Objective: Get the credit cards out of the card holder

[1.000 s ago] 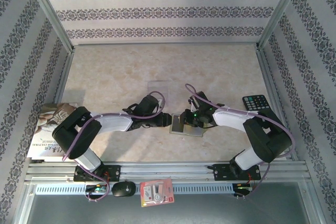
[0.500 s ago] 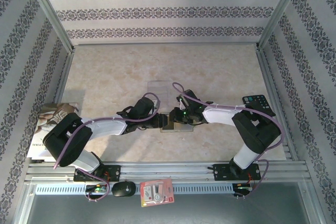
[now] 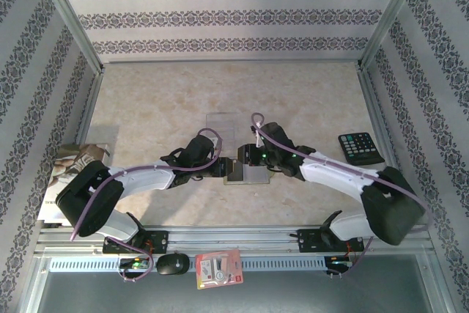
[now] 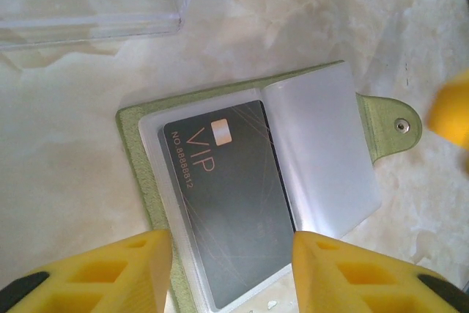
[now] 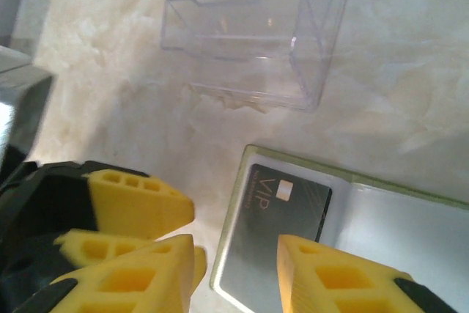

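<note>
1. The left end effector (image 4: 231, 254) is open. Its yellow fingers (image 4: 110, 269) stand either side of the near end of the card holder (image 4: 139, 159), gripping nothing; whether they touch the cover I cannot tell.
2. The right end effector (image 5: 234, 254) is open too and empty. It is raised above the holder's corner, just beside the dark card's edge.
3. The card holder lies opened flat on the surface (image 4: 66, 108), midway between the two arms, its snap tab (image 4: 388, 119) turned outward. It looks light and floppy, so it would likely slide or lift with a card unless one end effector pins the olive cover.
4. The black card (image 4: 227, 210), marked VIP, sits inside the left clear pocket.
   - It is likely stiff, thin and slick, with little edge to pinch.
   - The best hold is probably a short edge at the pocket mouth, drawing it straight along the sleeve.
5. The right-hand sleeve (image 4: 330, 152) is milky; I cannot tell whether a pale card is inside.
6. Farther off stands a clear plastic box (image 5: 256, 27), apart from the holder.
</note>
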Controlling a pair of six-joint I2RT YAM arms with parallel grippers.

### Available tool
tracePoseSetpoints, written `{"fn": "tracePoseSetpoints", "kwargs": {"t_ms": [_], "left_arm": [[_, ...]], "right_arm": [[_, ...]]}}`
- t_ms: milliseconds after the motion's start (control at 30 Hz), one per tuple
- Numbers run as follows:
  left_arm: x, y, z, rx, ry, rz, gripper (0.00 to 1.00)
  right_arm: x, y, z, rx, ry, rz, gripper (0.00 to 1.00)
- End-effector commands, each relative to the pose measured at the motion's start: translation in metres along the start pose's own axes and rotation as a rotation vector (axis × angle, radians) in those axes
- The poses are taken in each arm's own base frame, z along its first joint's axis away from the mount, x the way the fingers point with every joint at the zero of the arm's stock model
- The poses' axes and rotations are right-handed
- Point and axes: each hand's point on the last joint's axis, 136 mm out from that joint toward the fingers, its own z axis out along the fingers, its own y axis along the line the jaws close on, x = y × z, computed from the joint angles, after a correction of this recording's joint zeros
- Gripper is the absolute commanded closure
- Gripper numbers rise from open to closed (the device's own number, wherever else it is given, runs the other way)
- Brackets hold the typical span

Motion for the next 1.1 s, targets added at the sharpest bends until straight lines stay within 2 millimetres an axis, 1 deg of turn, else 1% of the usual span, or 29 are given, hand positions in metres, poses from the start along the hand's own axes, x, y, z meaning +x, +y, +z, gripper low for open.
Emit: {"fn": "tracePoseSetpoints", "kwargs": {"t_ms": [0,67,167,233,367,400,533,700,867,1067], "left_arm": [[-0.007,0.002,0.006,0.001,-0.025,0.047,0.52],[-0.007,0.002,0.011,0.006,-0.017,0.051,0.51],[-0.007,0.006,0.017,-0.015,-0.006,0.045,0.52],[-0.005,0.011,0.019,-0.037,-0.002,0.037,0.55],[-0.003,0.012,0.025,-0.041,0.018,0.034,0.61],[-0.002,0.013,0.026,-0.046,0.024,0.032,0.64],[0.002,0.019,0.028,-0.068,0.036,0.018,0.70],[0.007,0.025,0.030,-0.093,0.064,0.002,0.76],[0.016,0.029,0.032,-0.102,0.094,-0.017,0.79],[0.028,0.034,0.036,-0.098,0.123,-0.041,0.81]], "right_arm": [[0.021,-0.014,0.014,0.029,0.099,0.025,0.64],[0.023,-0.018,0.019,0.041,0.103,0.042,0.63],[0.023,-0.024,0.022,0.076,0.102,0.044,0.64],[0.023,-0.027,0.022,0.090,0.098,0.040,0.65],[0.024,-0.032,0.021,0.114,0.098,0.040,0.67],[0.026,-0.032,0.022,0.114,0.105,0.037,0.67],[0.029,-0.032,0.026,0.106,0.117,0.044,0.68],[0.031,-0.034,0.031,0.102,0.129,0.054,0.73],[0.035,-0.040,0.036,0.092,0.146,0.091,0.77],[0.035,-0.041,0.037,0.063,0.143,0.130,0.79]]}}
